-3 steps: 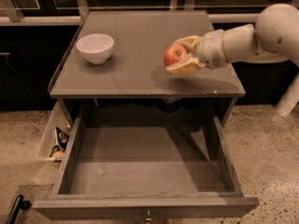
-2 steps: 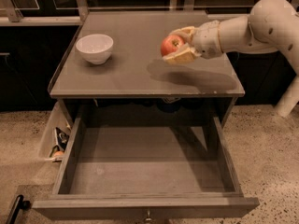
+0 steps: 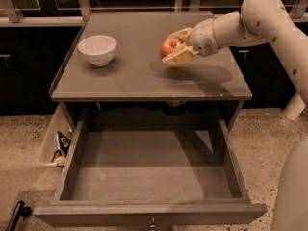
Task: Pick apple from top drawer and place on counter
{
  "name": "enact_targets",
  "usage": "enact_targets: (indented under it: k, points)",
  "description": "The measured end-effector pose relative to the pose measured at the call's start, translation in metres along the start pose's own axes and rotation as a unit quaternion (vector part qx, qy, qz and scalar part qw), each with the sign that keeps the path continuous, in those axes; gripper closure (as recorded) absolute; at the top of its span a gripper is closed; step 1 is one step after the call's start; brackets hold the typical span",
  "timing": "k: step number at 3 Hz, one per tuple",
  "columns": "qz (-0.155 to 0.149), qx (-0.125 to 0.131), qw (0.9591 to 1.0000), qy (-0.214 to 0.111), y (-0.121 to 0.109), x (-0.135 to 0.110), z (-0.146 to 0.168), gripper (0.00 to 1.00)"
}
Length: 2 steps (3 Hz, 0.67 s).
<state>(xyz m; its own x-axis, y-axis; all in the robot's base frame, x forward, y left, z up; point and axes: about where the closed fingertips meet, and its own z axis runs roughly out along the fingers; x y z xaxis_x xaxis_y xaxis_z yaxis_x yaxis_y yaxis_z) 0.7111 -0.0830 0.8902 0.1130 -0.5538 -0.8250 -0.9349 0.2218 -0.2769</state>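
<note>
Broadly, the grey desk (image 3: 139, 78) fills the upper middle of the view, and below it the top drawer (image 3: 149, 174) stands pulled out toward the camera. From the right, the pale arm (image 3: 262, 16) reaches in over the desk's right half. A white bowl (image 3: 97, 49) sits on the desk's left side. The gripper (image 3: 176, 46) is clamped on the apple (image 3: 168, 47), holding it over the desk surface, well apart from the bowl.
</note>
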Motion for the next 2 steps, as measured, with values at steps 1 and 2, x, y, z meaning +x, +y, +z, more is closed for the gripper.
enact_targets:
  k: [1, 2]
  points:
    - [0.024, -0.032, 0.9989, 0.026, 0.001, 0.015, 0.013, 1.0]
    - [0.04, -0.052, 0.9971, 0.039, 0.004, 0.025, 0.021, 1.0]
